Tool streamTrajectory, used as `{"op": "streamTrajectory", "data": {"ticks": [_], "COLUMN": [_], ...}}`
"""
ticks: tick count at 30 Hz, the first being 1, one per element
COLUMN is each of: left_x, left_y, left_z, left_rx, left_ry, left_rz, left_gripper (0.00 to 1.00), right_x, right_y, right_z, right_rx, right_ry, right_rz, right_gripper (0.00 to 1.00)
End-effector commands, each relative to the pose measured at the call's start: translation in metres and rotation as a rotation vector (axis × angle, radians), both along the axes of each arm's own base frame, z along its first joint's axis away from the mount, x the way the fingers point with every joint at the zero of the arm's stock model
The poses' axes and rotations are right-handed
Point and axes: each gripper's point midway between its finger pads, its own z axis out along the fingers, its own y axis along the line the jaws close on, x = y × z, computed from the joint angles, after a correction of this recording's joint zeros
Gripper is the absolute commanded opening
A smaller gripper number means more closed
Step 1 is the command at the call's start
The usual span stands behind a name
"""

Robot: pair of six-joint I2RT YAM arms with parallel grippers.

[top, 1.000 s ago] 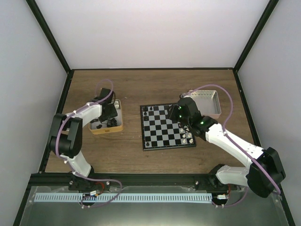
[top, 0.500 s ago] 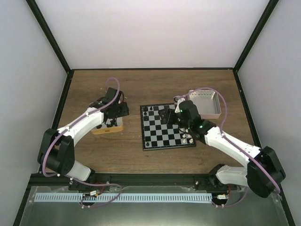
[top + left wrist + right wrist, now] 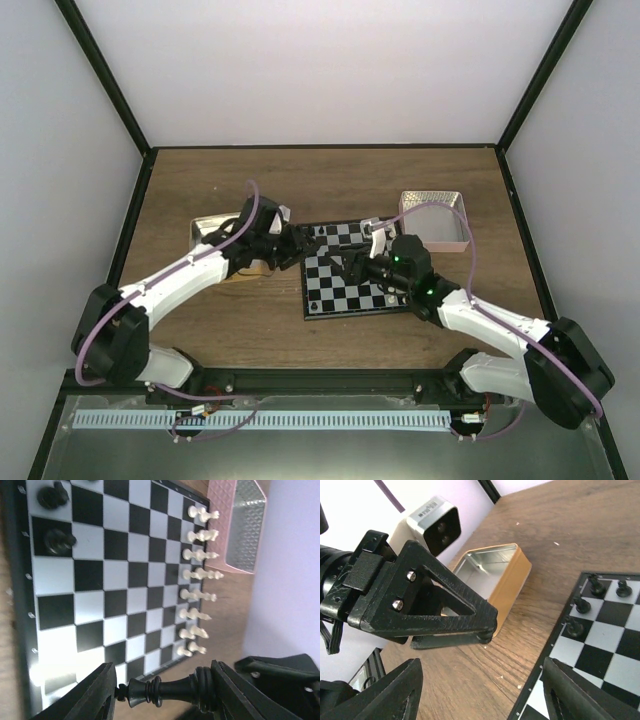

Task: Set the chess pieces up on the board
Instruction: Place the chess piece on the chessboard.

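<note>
My left gripper (image 3: pixel 297 246) hovers at the left edge of the board (image 3: pixel 352 292), shut on a tall black chess piece (image 3: pixel 167 689) held lengthwise between its fingers. The right wrist view shows the left gripper (image 3: pixel 427 605) from the side, with the piece's base (image 3: pixel 484 637) peeking out. My right gripper (image 3: pixel 345 263) is over the board's left half, pointing at the left gripper, open and empty (image 3: pixel 480 695). A few black pieces (image 3: pixel 56 540) stand along the board's left columns (image 3: pixel 580 605). White pieces (image 3: pixel 197 555) line its right side.
An orange tin (image 3: pixel 492 575) sits on the wood left of the board, partly under the left arm (image 3: pixel 205 232). A pink tin (image 3: pixel 432 220) stands behind the board's right corner (image 3: pixel 240 525). Bare wooden table lies in front of the board.
The left arm has swung right from the orange tin to the board's left edge, carrying the black piece. The right gripper has moved left across the board and now faces it.
</note>
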Motion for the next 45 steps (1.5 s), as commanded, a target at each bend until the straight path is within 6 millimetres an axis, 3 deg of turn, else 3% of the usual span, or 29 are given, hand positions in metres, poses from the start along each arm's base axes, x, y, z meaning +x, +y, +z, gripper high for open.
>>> {"op": "streamTrajectory", "data": {"ticks": [1, 9, 13, 23, 30, 35, 39, 45], "left_x": [-0.019, -0.03, -0.035, -0.037, -0.038, -0.04, -0.038, -0.038], "left_y": [-0.018, -0.017, -0.017, -0.019, -0.02, -0.023, -0.023, -0.019], "left_z": [0.04, 0.064, 0.069, 0.071, 0.073, 0.077, 0.088, 0.095], "left_rx": [-0.244, -0.367, -0.386, -0.398, -0.412, -0.451, -0.468, -0.465], "left_ry": [0.113, 0.213, 0.23, 0.24, 0.238, 0.254, 0.228, 0.175], "left_rz": [0.021, 0.089, 0.101, 0.107, 0.112, 0.104, 0.101, 0.097], "left_gripper": [0.51, 0.51, 0.51, 0.51, 0.52, 0.52, 0.57, 0.72], "right_x": [-0.006, -0.024, -0.02, -0.003, 0.001, 0.0, 0.0, -0.001], "right_y": [0.011, 0.028, 0.034, 0.044, 0.046, 0.05, 0.051, 0.044], "right_z": [0.029, 0.047, 0.047, 0.052, 0.055, 0.056, 0.06, 0.077], "right_rx": [0.058, 0.118, 0.133, 0.173, 0.195, 0.212, 0.235, 0.307], "right_ry": [-0.156, -0.227, -0.2, -0.169, -0.162, -0.151, -0.141, -0.136], "right_rz": [0.063, 0.168, 0.163, 0.12, 0.114, 0.13, 0.136, 0.103], "right_gripper": [0.66, 0.64, 0.59, 0.4, 0.31, 0.18, 0.1, 0.07]}}
